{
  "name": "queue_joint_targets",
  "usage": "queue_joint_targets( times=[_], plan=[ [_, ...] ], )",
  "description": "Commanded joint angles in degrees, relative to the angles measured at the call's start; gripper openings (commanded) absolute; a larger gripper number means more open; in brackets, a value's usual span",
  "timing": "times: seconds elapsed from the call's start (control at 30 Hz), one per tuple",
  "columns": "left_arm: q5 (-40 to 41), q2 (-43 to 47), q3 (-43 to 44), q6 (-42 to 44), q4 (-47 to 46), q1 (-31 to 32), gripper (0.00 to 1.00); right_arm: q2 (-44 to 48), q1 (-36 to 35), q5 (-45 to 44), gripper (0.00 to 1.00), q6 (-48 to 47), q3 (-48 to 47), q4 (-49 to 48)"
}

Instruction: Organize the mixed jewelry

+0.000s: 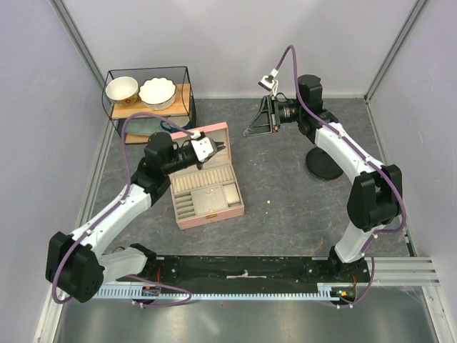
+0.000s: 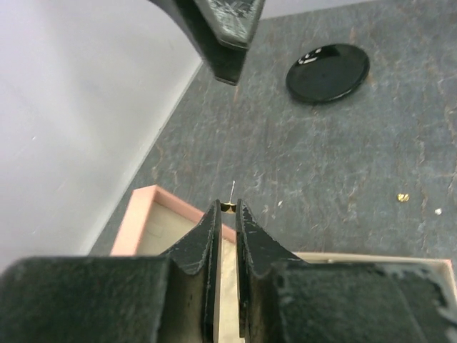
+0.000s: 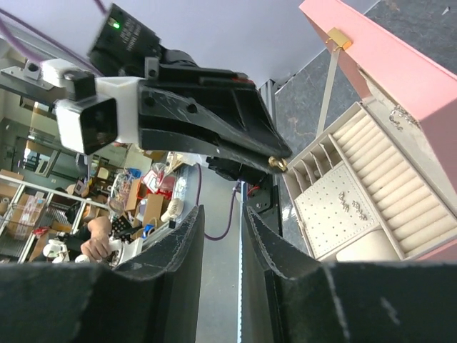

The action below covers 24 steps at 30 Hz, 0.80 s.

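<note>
My left gripper is shut on a tiny gold stud with a thin pin sticking up. It hovers over the open pink jewelry box, near the raised lid. The right wrist view shows the same stud at the left gripper's tip. My right gripper is open with nothing between its fingers. It is held in the air to the right of the box, pointing at the left gripper. A small gold piece lies loose on the table. A few small silvery pieces sit on the box's perforated panel.
A black round disc stand sits on the table to the right of the box, partly behind the right arm. A wire shelf with two bowls stands at the back left. Grey walls close in both sides.
</note>
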<state>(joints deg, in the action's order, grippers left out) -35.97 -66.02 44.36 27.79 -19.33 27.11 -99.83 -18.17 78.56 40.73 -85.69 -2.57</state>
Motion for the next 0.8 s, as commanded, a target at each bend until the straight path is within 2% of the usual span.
queue_joint_targets(
  times=[0.0, 0.23, 0.37, 0.47, 0.7, 0.77],
  plan=[
    [4.4, 2.3, 10.54, 11.47, 27.21, 0.13, 0.02, 2.62, 0.77, -1.04, 0.34, -0.48, 0.44, -1.83],
    [14.41, 2.83, 21.55, 20.89, 55.31, 1.27, 0.02, 2.53, 1.03, -2.1, 0.33, -0.48, 0.7, -1.74],
    [18.2, 1.69, 26.64, 24.76, 67.38, 3.37, 0.02, 3.06, 1.82, -2.54, 0.33, -0.91, 1.66, -1.74],
    [21.63, -0.59, 28.23, 25.38, 74.49, 5.92, 0.02, 3.33, 2.79, -2.98, 0.33, -1.09, 2.19, -1.65],
    [32.18, -7.35, 26.92, 25.38, 81.11, 13.84, 0.01, 4.56, 6.3, -6.14, 0.33, -3.28, 2.72, 1.06],
    [34.55, -9.21, 27.71, 25.12, 82.52, 15.59, 0.02, 5.17, 6.75, -8.06, 0.33, -7.32, 2.11, 4.13]
  ],
)
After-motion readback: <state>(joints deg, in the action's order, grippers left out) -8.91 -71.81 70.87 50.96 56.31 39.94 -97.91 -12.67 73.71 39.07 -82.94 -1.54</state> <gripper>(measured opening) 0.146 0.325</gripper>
